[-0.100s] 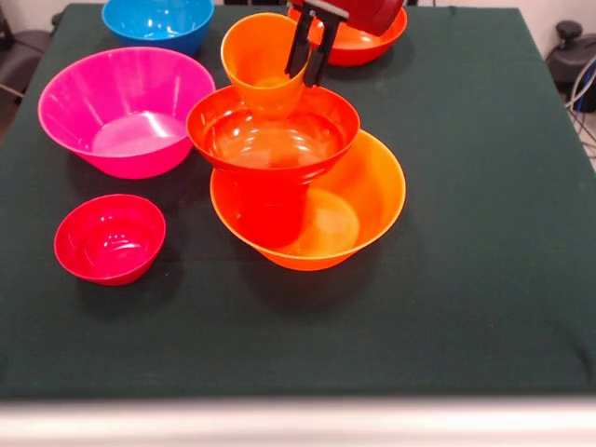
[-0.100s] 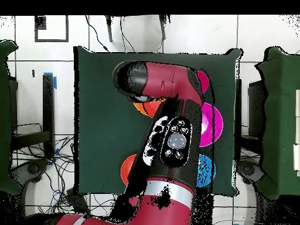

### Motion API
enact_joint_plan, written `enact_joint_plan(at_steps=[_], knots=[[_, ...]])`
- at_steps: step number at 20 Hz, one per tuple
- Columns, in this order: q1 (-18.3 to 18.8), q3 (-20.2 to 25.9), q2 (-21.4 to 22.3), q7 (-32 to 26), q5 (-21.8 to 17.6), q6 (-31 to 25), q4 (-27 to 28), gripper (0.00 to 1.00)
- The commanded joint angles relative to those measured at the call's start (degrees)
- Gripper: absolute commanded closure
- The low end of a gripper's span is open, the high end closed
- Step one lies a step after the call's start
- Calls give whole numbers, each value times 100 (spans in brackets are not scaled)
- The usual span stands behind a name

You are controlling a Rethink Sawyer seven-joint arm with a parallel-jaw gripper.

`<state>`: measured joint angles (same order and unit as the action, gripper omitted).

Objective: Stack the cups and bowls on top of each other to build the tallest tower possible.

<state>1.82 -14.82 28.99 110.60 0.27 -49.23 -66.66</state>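
atop tower [image 1: 298, 200], claw [image 1: 308, 65] narrowly parted, fingers straddling orange cup [image 1: 261, 60] rim.

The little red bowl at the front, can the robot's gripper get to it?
Probably yes. The little red bowl sits alone on the table, open side up, with nothing on or over it. The gripper holds the orange cup above the tower, so it must move across first.

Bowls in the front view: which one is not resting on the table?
The red-orange bowl. It sits raised on a red-orange cup inside the widest orange bowl, with an orange cup held above it; the others rest on the cloth.
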Motion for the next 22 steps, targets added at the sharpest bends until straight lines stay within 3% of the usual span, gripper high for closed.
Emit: enact_joint_plan(at_steps=[1, 8, 22], knots=[[-7, 305, 46, 938, 46, 657, -421, 100], [20, 375, 36, 975, 76, 1226, -673, 100], [-112, 249, 61, 1099, 152, 1559, -909, 100]])
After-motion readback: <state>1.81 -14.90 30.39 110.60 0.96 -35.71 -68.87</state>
